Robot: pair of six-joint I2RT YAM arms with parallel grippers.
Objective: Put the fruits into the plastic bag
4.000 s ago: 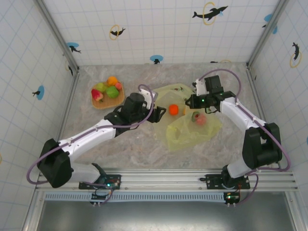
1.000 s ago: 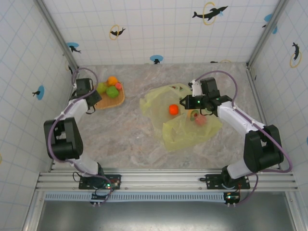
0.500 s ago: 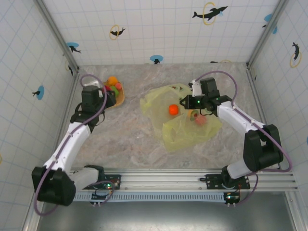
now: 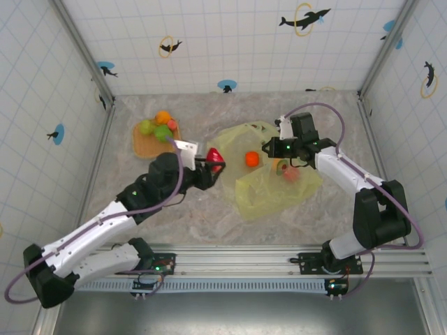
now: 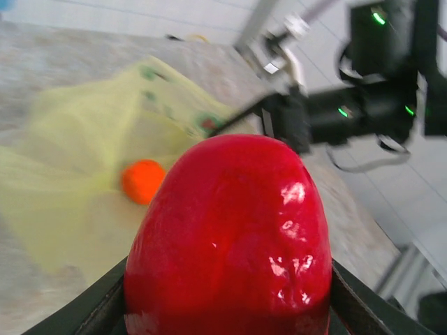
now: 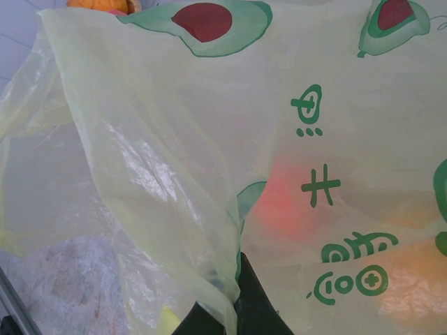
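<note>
Left claw point(image 4: 210, 159) clamped on glossy, rounded red fruit point(image 5: 227, 237) — carried over from the woven tray point(image 4: 147, 147) since last frame. Crinkly translucent plastic bag point(image 4: 274, 190) just ahead of it; right claw point(image 4: 267, 147) pinches its edge.

Fruit and crinkled plastic are blocking much of both wrist views.

The red fruit point(image 5: 230, 223) in the left gripper point(image 5: 227, 314) is running off the near frame edge, with the orange fruit point(image 5: 143, 180) and plastic bag point(image 5: 77, 160) blurring behind it. A bag fold pinched by the right gripper point(image 6: 234, 310) is covering its fingertips, and the bagged fruits point(image 6: 286, 202) are showing only as vague reddish and orange patches.
</note>
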